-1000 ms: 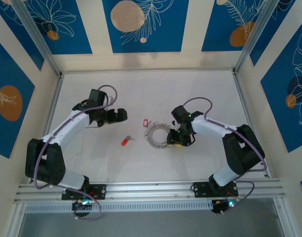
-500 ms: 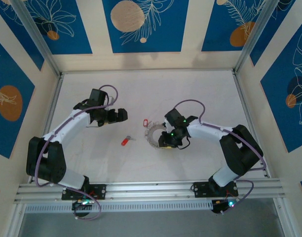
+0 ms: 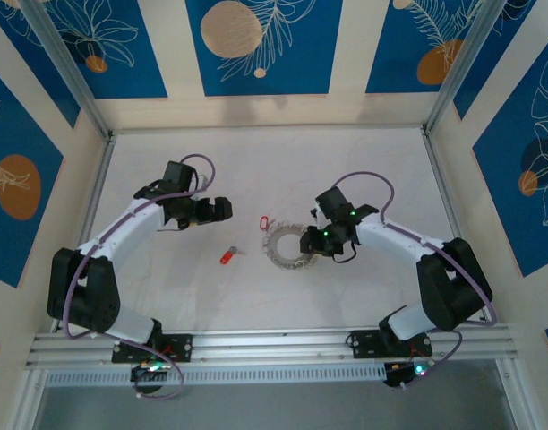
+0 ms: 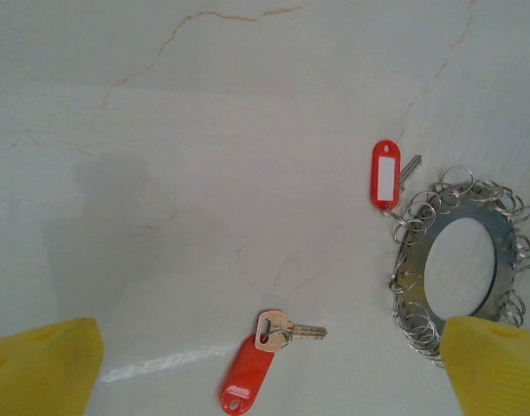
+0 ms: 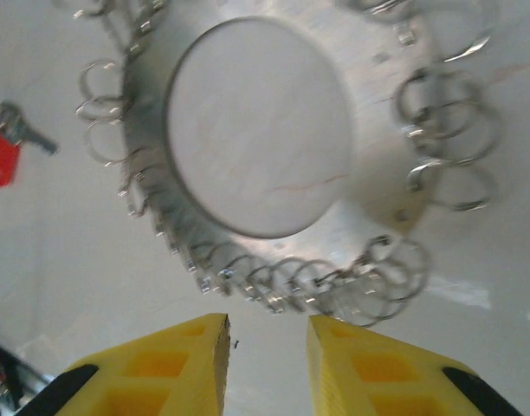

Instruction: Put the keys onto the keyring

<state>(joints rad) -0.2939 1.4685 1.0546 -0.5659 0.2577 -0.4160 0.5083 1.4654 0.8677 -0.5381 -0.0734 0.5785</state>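
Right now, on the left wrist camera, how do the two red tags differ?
The upper tag has a white centre; the lower tag is solid red. The upper tag touches the loops of the keyring; the lower tag lies apart from it. The lower tag's key shows whole; the upper tag's key peeks from behind. Both are red ovals.

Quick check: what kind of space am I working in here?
Looks like a purpose-built robot test cell, not a home or shop: a white table boxed in by aluminium framing, with printed blue leaf-pattern panels as walls, and the keyring and keys laid out on it.
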